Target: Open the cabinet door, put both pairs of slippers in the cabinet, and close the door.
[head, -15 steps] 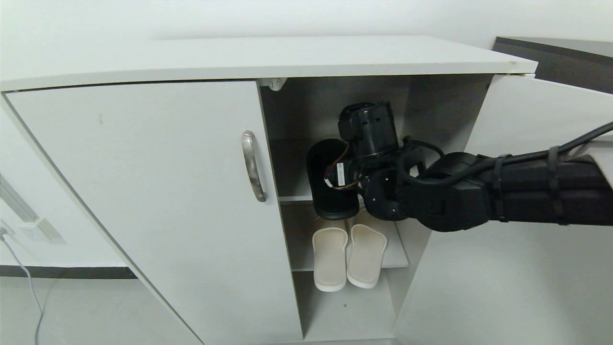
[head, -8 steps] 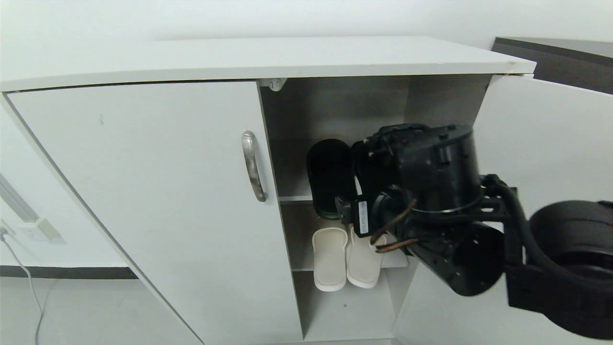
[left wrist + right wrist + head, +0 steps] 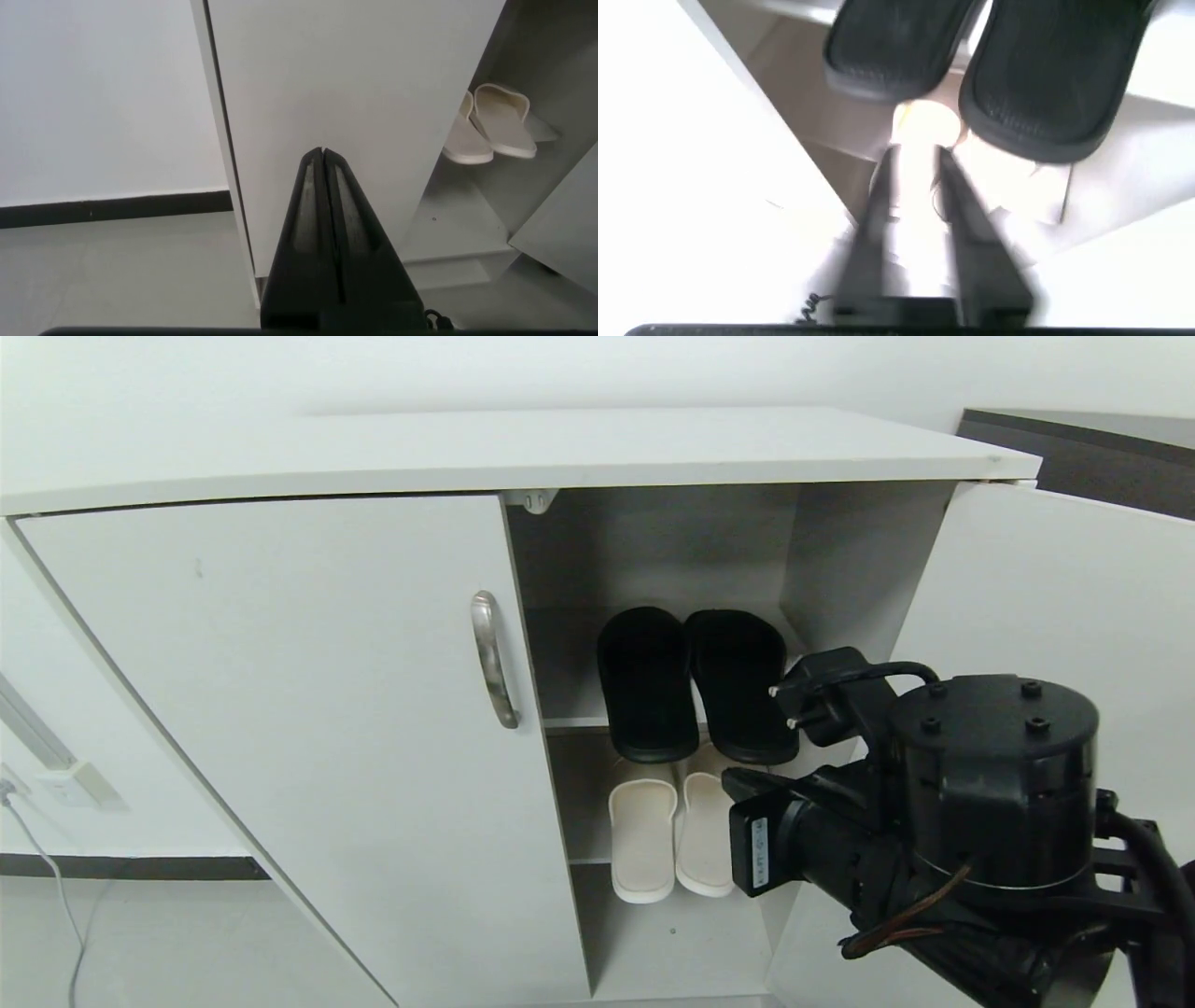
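Draws the right arm [image 3: 990, 775] back out of the cabinet [image 3: 523, 448], leaving black slippers [image 3: 695, 683] on the upper shelf [image 3: 569, 721], white slippers [image 3: 674, 835] below. Likely finds the open door [image 3: 1036, 607] light, stiff: best pushed at its free edge. From left wrist, shows left gripper [image 3: 322, 168] pressed together; from right wrist, right gripper [image 3: 915, 163] nearly shut, empty

the right pincer [image 3: 915, 161] hangs with fingers nearly shut, nothing between them. the black slippers [image 3: 1055, 75] sit side by side on a shelf [image 3: 1169, 93] (near ends overhanging its edge), at the pincer's eleven and one o'clock.
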Robot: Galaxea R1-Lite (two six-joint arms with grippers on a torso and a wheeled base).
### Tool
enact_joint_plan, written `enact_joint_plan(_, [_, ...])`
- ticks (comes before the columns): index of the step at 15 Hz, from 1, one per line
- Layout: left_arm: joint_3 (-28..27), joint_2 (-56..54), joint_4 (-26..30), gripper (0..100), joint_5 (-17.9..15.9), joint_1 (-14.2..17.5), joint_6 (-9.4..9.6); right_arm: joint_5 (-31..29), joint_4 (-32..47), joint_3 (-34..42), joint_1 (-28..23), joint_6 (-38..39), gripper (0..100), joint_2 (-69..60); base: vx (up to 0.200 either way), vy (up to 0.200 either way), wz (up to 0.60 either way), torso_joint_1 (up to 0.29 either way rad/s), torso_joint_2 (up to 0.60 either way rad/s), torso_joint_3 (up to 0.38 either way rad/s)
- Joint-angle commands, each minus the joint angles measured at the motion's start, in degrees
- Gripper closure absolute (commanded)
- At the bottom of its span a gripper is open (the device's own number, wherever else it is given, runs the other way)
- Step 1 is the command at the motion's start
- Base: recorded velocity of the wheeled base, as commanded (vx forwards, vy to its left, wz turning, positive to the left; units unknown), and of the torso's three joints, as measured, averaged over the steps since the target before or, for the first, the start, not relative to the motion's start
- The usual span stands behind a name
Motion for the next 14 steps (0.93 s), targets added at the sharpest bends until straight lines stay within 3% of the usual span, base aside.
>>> enact_joint_plan(1, [0.01, -0.01, 0.02, 100, 0.01, -0.07, -0.14, 0.05, -0.34, 0.93, -0.03, 0.21, 100, 2.64, 0.0, 0.0, 0.0, 0.0, 0.0, 0.0])
enact_joint_plan(5, [0.01, -0.01, 0.02, 100, 0.01, -0.07, -0.14, -0.03, -7.19, 3.48, -0.03, -1.02, 100, 4.05, 0.0, 0.0, 0.0, 0.0, 0.0, 0.0])
enact_joint_plan(11, [0.01, -0.01, 0.02, 100, -0.08, 0.02, -0.05, 0.05, -7.37, 3.92, -0.03, -1.02, 100, 4.31, 0.0, 0.0, 0.0, 0.0, 0.0, 0.0])
enact_joint_plan(14, [0.01, -0.01, 0.02, 100, 0.01, 0.02, -0.05, 0.58, -7.37, 4.18, -0.03, -1.1, 100, 4.31, -0.2, 0.0, 0.0, 0.007, 0.0, 0.001])
